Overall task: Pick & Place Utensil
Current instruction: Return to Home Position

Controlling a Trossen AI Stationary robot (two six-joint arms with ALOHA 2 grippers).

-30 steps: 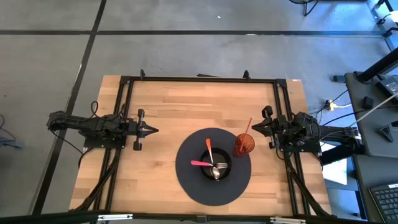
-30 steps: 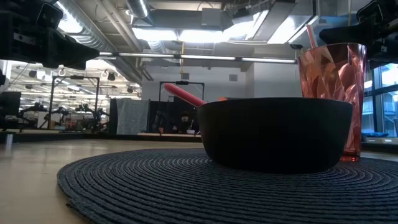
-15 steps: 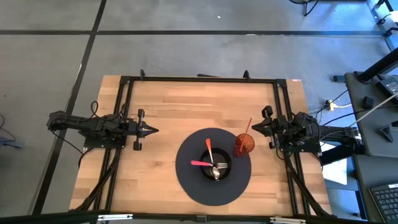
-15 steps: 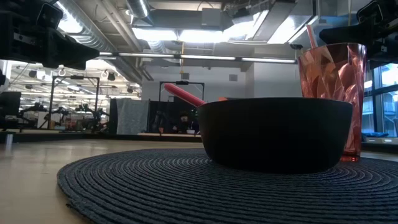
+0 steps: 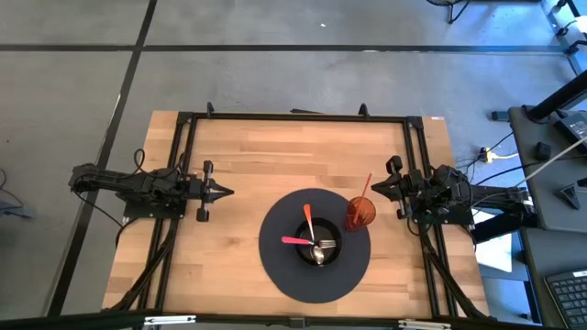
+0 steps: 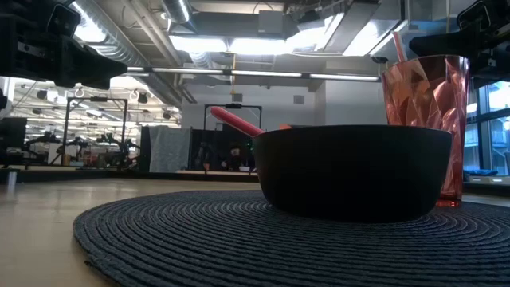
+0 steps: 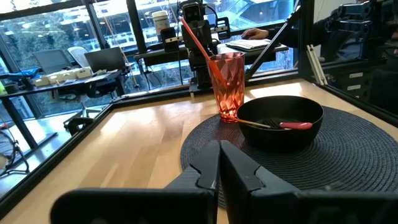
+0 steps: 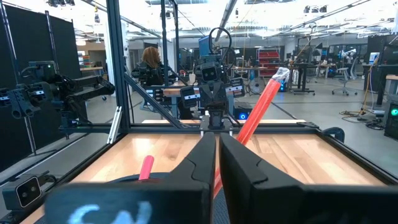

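Note:
A black bowl sits on a round dark woven mat and holds an orange-handled utensil and a pink-handled metal fork. A red faceted cup stands at the mat's right edge with a red straw leaning out of it. My left gripper is shut, hovering left of the mat. My right gripper is shut, just right of the cup.
A black metal frame runs around the wooden table top. Bare wood lies between the left gripper and the mat and along the far side. A person shows in the room behind, away from the table.

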